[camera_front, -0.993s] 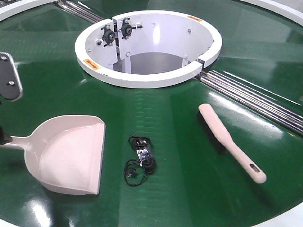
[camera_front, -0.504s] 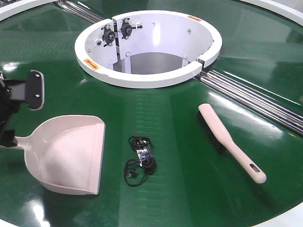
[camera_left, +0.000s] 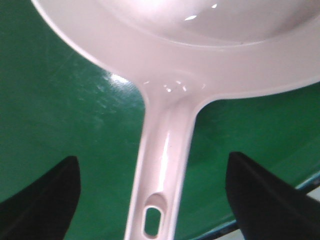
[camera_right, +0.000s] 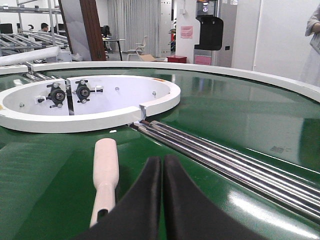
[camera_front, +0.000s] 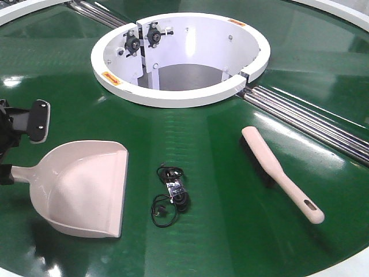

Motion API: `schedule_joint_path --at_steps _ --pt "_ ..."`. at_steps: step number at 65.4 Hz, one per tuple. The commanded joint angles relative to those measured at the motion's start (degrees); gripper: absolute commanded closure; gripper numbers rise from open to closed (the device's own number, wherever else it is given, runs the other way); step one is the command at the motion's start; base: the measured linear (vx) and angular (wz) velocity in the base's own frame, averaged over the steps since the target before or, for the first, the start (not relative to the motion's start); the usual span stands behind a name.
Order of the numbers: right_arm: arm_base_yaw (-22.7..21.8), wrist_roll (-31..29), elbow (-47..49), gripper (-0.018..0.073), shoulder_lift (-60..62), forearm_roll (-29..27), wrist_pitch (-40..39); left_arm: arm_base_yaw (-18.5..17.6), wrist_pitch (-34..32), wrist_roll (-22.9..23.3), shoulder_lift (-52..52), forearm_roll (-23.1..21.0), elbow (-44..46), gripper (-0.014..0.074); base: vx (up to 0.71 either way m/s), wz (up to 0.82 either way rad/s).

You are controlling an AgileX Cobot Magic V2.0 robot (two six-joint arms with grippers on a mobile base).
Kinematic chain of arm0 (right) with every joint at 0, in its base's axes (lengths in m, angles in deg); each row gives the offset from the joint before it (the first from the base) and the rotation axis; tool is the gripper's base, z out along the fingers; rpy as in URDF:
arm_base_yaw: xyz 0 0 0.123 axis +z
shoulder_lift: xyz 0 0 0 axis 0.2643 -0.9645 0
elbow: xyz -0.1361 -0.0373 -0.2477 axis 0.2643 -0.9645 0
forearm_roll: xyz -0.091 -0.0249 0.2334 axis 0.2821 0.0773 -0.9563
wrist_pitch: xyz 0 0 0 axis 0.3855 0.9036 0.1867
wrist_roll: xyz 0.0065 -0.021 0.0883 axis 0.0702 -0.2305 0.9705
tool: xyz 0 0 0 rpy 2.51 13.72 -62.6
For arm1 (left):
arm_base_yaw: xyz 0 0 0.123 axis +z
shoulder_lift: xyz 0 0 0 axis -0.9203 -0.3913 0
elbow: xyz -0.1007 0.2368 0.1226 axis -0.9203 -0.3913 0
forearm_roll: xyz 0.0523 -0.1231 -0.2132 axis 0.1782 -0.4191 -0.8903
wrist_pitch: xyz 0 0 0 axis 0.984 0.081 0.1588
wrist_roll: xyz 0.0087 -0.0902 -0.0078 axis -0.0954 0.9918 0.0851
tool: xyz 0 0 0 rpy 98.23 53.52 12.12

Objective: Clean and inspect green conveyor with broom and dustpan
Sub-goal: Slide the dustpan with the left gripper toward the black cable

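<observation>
On the green conveyor (camera_front: 219, 231), the dustpan (camera_front: 86, 187) lies nearest at left, with the left gripper (camera_left: 156, 200) spread wide astride its handle. A black cable tangle (camera_front: 170, 195) sits between the dustpan and the broom (camera_front: 281, 173). The right gripper (camera_right: 162, 195), closed on nothing, is beside the broom's handle, with the steel roller strips (camera_front: 311, 118) and white central opening (camera_front: 179, 95) beyond.

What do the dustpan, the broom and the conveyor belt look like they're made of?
Dustpan: likely moulded plastic, glossy beige-pink, with sharp highlights. Broom: seemingly the same plastic, same colour and sheen. Green conveyor: smooth, shiny belt, probably rubber or PVC; it mirrors lights.
</observation>
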Motion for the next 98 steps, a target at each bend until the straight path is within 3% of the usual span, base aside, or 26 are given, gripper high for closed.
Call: schedule_joint_path --at_steps 1,23,46,59,79,98 --pt "-0.4 0.0 -0.2 0.0568 0.7 0.5 -4.4 0.2 -2.0 -2.8 1.2 -1.4 1.5 0.0041 0.0 0.0" --pt "-0.4 0.0 -0.2 0.0568 0.6 0.5 -4.4 0.2 -3.4 -6.9 -2.8 -1.3 1.4 0.006 0.0 0.0" --pt "-0.4 0.0 -0.2 0.0568 0.6 0.5 -4.4 0.2 -3.3 -6.9 -5.5 -0.7 1.4 0.0155 0.0 0.0" --pt "-0.4 0.0 -0.2 0.0568 0.6 0.5 -4.4 0.2 -3.2 -6.9 -5.7 0.3 1.4 0.0263 0.0 0.0" --pt "-0.4 0.0 -0.2 0.0568 0.6 0.5 -4.4 0.1 -1.6 -6.9 -5.0 0.8 1.5 0.0607 0.0 0.0" --pt "-0.4 0.0 -0.2 0.0568 0.6 0.5 -4.4 0.0 0.1 -6.7 -1.6 0.6 3.0 0.0604 0.0 0.0"
